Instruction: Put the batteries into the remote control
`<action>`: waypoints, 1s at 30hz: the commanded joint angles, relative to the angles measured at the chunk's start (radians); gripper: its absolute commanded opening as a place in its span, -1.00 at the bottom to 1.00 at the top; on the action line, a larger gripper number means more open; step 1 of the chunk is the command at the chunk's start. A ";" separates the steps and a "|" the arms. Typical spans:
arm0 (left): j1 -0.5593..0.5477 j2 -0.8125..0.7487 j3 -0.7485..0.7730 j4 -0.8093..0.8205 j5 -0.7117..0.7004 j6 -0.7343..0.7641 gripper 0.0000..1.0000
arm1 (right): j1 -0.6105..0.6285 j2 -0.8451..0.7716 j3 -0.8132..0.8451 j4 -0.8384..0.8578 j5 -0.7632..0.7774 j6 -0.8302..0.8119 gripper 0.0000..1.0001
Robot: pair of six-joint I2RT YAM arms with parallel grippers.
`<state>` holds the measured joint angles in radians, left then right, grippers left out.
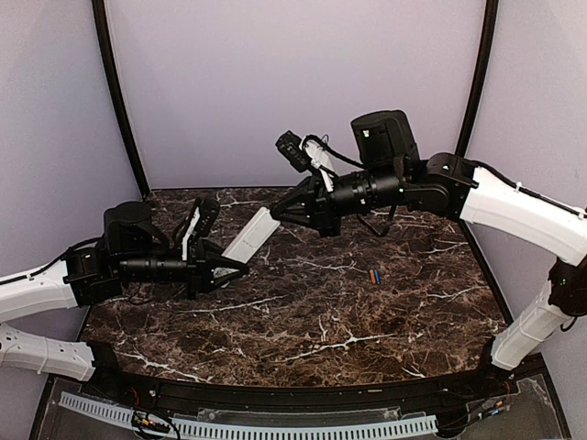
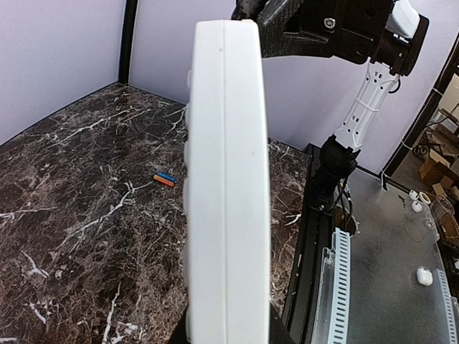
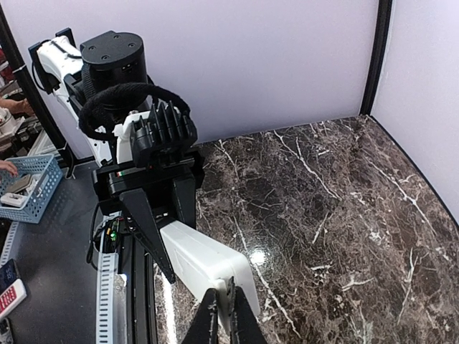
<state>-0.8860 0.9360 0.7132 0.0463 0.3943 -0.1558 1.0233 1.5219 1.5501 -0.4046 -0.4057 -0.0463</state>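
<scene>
The remote control (image 1: 249,236) hangs in the air above the left-centre of the tabletop (image 1: 321,321), slanting up from its near-left end to its far-right end. The left fingers (image 1: 220,272) are closed on the lower, near-left end, and the right fingers (image 3: 209,321) are shut with nothing between them at the upper, far-right end. The batteries (image 1: 374,274), one orange-red and one blue, lie side by side on the tabletop, right of centre and well apart from the remote control.

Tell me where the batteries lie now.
In the top view the batteries lie together on the table, right of centre, apart from the remote control, which is held in the air.
</scene>
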 commanded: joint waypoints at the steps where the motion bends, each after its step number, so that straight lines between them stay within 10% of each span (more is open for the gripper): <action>1: -0.004 -0.037 0.014 0.117 -0.019 0.008 -1.00 | 0.018 0.035 -0.016 -0.062 -0.050 0.001 -0.95; 13: -0.004 -0.055 -0.007 0.065 -0.052 0.022 -1.00 | -0.027 0.021 -0.009 -0.080 -0.084 0.009 -0.98; 16: -0.004 -0.052 0.004 0.047 -0.064 0.022 -1.00 | -0.029 0.009 -0.015 -0.069 -0.068 0.014 -0.56; 21: -0.004 -0.048 0.013 0.019 -0.059 0.012 -1.00 | -0.013 -0.016 -0.087 0.074 -0.027 0.010 0.95; 30: -0.004 -0.046 0.002 0.063 -0.007 -0.017 -1.00 | 0.009 0.073 -0.060 0.246 -0.060 0.028 0.97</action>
<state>-0.8864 0.9039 0.7025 0.0608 0.3470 -0.1577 1.0241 1.5524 1.4666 -0.2764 -0.4553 -0.0307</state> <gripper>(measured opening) 0.178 0.986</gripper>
